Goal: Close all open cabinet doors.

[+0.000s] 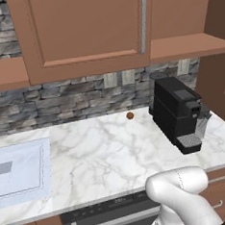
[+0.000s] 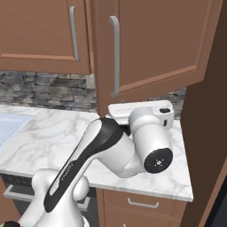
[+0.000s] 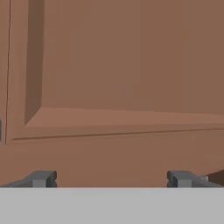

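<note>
One cabinet door stands swung open, its silver bar handle on its left edge. In the left base view it is mostly out of view. The neighbouring cabinet door, with its handle, looks flush with its cabinet. My gripper is open, its fingertips spread wide just short of a door's recessed panel. In the right base view my white hand sits under the open door's lower edge, with the fingers hidden.
A black coffee machine stands on the marble counter under the open shelf, with a small brown ball beside it. A sink lies at the left. Drawers and a dark appliance front sit below. A tall brown side panel bounds the right.
</note>
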